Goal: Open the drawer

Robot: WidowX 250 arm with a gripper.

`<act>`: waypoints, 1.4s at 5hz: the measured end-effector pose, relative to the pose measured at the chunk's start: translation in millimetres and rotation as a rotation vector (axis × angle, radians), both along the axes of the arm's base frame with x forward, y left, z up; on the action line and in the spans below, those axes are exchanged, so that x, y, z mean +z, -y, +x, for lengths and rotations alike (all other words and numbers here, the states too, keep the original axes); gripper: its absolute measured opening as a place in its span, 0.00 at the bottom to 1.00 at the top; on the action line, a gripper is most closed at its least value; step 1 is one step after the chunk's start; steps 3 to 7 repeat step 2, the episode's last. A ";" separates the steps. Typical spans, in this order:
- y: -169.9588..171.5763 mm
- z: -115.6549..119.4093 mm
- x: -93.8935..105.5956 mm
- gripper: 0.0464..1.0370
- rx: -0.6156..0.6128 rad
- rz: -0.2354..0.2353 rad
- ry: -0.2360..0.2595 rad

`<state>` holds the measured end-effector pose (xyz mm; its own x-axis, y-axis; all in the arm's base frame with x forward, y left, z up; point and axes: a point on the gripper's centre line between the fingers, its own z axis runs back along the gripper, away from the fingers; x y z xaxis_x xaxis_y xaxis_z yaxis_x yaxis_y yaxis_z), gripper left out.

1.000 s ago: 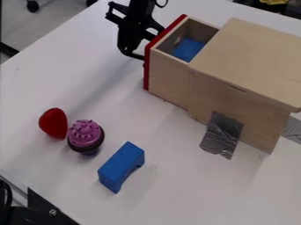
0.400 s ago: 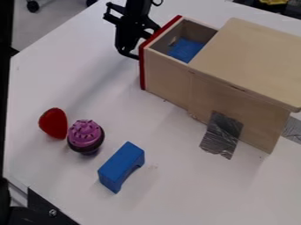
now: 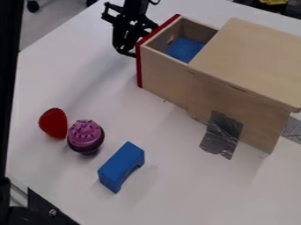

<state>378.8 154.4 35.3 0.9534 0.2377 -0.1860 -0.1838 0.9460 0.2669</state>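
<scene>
The black gripper (image 3: 128, 41) hangs at the top of the camera view, close against the outer side of the drawer's red front, near its far half. The wooden drawer (image 3: 166, 79) stands pulled out to the left from its wooden box (image 3: 247, 61). Inside the drawer lies a blue object (image 3: 185, 49), partly under the box's top panel. Where the gripper meets the drawer front is hidden behind the red panel (image 3: 139, 66).
On the white table (image 3: 176, 184) lie a red toy (image 3: 53, 123), a purple-topped toy cupcake (image 3: 86, 136) and a blue block (image 3: 121, 167). Grey tape (image 3: 222, 134) holds the box's near side to the table.
The gripper has moved a little to the left, and the drawer has slid out slightly farther with it. A dark shape has come in along the left edge.
</scene>
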 end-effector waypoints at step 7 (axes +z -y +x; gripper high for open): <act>-3.1 -8.1 -5.4 0.93 0.026 0.002 -0.024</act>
